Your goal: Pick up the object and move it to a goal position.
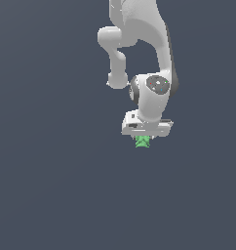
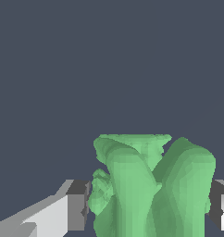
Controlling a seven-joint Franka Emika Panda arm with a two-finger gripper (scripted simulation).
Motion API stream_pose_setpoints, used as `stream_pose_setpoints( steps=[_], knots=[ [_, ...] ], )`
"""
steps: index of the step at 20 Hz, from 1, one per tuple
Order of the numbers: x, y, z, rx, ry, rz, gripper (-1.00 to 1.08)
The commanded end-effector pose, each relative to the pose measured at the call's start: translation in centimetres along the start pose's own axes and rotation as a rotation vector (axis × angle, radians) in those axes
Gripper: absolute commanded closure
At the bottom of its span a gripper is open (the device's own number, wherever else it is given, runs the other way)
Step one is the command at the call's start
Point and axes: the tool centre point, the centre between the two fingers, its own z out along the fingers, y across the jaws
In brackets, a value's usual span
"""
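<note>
The object is a small bright green thing (image 1: 142, 141) with a jagged outline. It sits right under the white gripper (image 1: 143, 138) in the exterior view, mostly hidden by the hand. In the wrist view the green object (image 2: 151, 185) fills the space between the two fingers (image 2: 77, 206). Both fingers press against its sides, so the gripper is shut on it. I cannot tell from these views whether it rests on the floor or is lifted.
The white arm (image 1: 154, 58) comes down from the top of the exterior view. All around is a plain dark grey-blue surface (image 1: 51, 171). No goal marker shows.
</note>
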Motion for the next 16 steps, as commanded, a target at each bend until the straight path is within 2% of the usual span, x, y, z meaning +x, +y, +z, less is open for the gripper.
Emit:
stream_pose_setpoints(
  steps=[1,8,16],
  knots=[
    [1.0,-1.1,-1.6,0.0,0.0,0.0,1.08],
    [3.1,-3.2,-4.4,0.0,-0.001,0.0,1.08],
    [4.0,-4.1,-5.6,0.0,-0.001,0.0,1.08]
  ],
)
